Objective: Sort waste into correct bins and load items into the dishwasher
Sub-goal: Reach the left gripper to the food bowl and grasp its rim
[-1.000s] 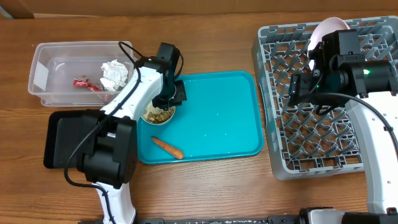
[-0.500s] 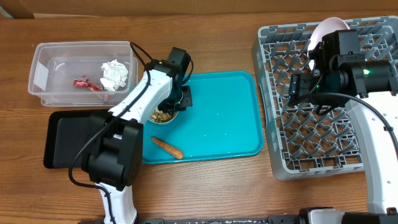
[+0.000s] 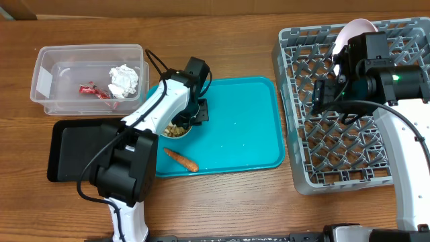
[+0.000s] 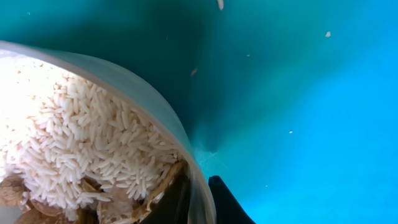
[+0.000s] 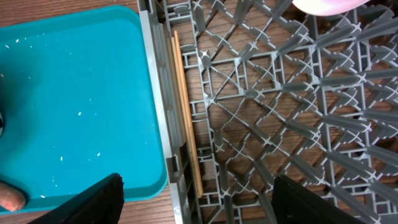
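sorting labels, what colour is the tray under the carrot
Teal; the tray shows best in the overhead view.

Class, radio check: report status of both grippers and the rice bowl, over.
Left gripper shut on bowl rim, rice inside. Right gripper open above rack. Carrot apart on tray.

Teal serving tray (image 3: 245, 131) lies flat on brown wooden table (image 3: 222, 205).
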### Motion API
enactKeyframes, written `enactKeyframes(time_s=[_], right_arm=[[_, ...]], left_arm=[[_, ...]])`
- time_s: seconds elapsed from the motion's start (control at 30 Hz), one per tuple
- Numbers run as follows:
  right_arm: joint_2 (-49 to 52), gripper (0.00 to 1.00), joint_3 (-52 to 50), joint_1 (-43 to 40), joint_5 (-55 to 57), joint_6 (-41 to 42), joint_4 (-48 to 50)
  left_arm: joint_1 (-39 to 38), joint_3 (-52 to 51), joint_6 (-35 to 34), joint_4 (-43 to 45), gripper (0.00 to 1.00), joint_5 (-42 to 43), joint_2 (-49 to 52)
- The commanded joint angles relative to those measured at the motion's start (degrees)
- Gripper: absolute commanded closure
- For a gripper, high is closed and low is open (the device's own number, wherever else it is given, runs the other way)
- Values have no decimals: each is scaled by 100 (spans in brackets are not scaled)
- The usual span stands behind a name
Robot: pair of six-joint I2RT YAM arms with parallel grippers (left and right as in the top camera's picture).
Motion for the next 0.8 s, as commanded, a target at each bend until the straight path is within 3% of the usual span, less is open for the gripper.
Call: enactKeyframes(time_s=[0.0, 0.13, 0.27, 0.77], right_arm=[[-28, 21, 11, -22, 7, 22, 26], [-26, 21, 11, -22, 9, 22, 7], [-26, 21, 11, -22, 9, 22, 7], [-26, 21, 11, -22, 9, 22, 7]], left_arm=[[-17, -87, 85, 20, 85, -90, 83], [-17, -92, 87, 13, 86, -90, 83], [-17, -94, 87, 11, 96, -109, 83], [-11, -72, 35, -597, 96, -514, -492]])
